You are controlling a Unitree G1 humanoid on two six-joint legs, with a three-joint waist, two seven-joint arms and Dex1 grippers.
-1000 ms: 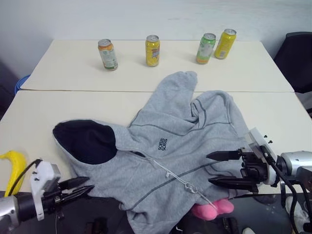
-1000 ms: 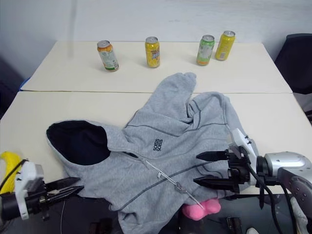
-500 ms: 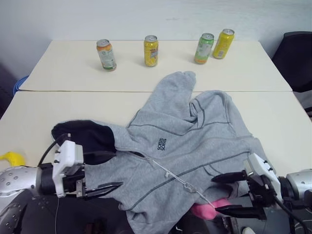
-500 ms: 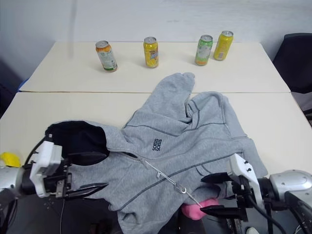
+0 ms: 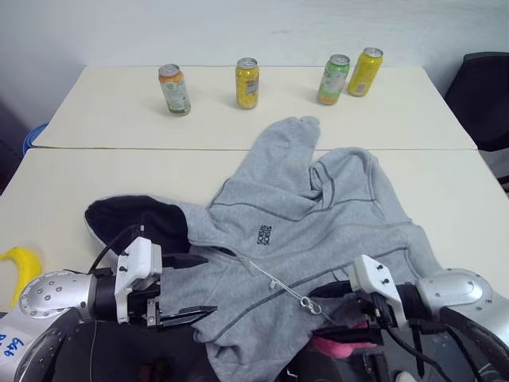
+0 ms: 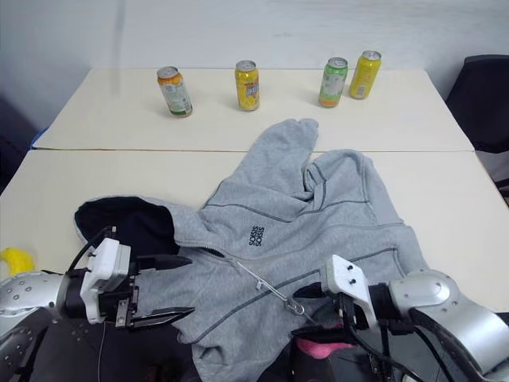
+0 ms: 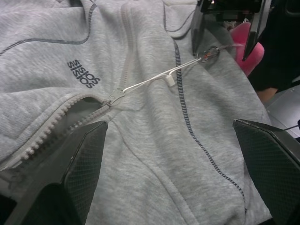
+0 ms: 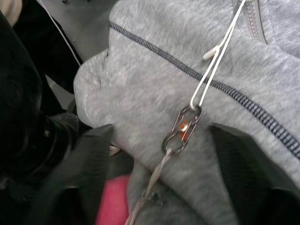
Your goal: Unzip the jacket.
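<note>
Now both grippers have closed in on the jacket point(image 5: 318, 215), which lies across the near table's front edge, hood toward its left end.

Since a second ago the left gripper point(image 5: 187, 286) has swung in from the table's left front corner to the collar side of the zipper point(image 7: 70, 124), and its jaws now stand wide apart, grasping nothing; the right gripper point(image 8: 154, 154) has dropped from beside the hem to straddle the clip point(image 8: 182, 129) on the pull cord point(image 7: 154, 80), its jaws partly narrowed and not yet clenched. Judged from this, the pull is about to start; the zipper is open only near the collar. The head views place the four cans point(image 5: 249, 82) along the far table; the right wrist view shows the clip between the fingers, the left wrist view the parted teeth.
</note>
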